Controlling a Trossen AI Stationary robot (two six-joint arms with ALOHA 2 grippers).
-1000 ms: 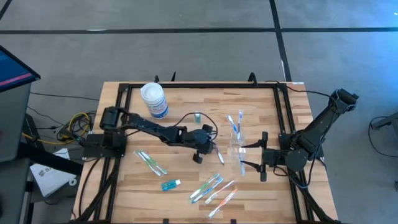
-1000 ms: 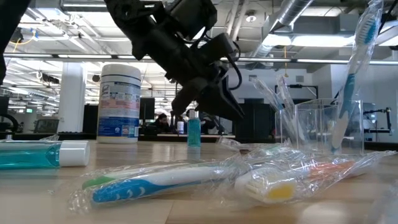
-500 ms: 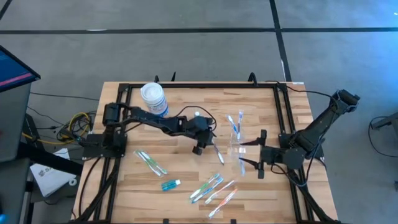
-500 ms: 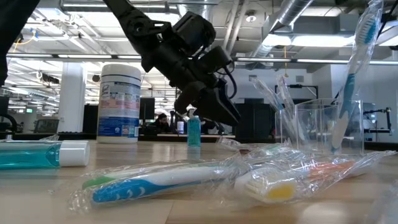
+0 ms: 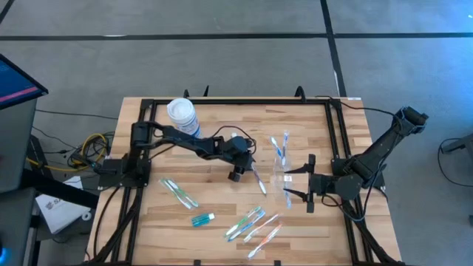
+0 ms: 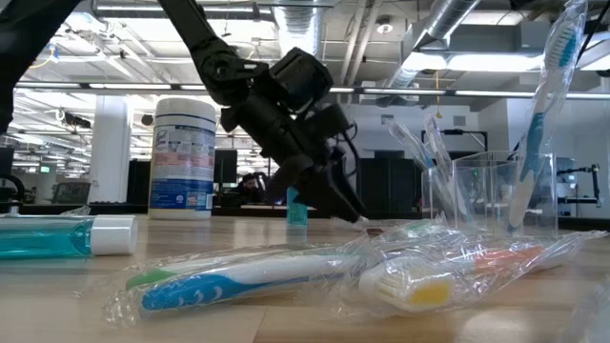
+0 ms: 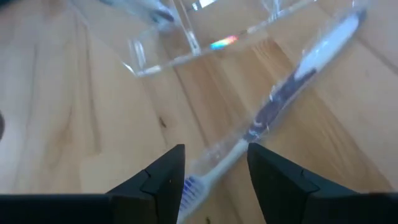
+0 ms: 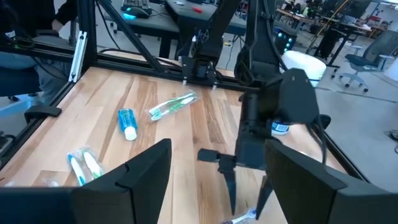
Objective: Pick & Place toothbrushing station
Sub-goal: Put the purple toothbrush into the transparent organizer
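Since the earlier frame the left gripper [image 5: 244, 166] has come down toward the table; its fingers now straddle, spread, a wrapped toothbrush [image 7: 292, 87] lying beside the clear cup [image 5: 282, 171], probably to grasp it; right gripper [image 5: 298, 185] waits wide.

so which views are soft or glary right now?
Left wrist view: soft throughout, with a glare streak on the clear cup and the wrapped toothbrush smeared. Low view: wrapped toothbrushes up front blurred, their plastic shiny; white canister sharper. High view even, no hard shadows.
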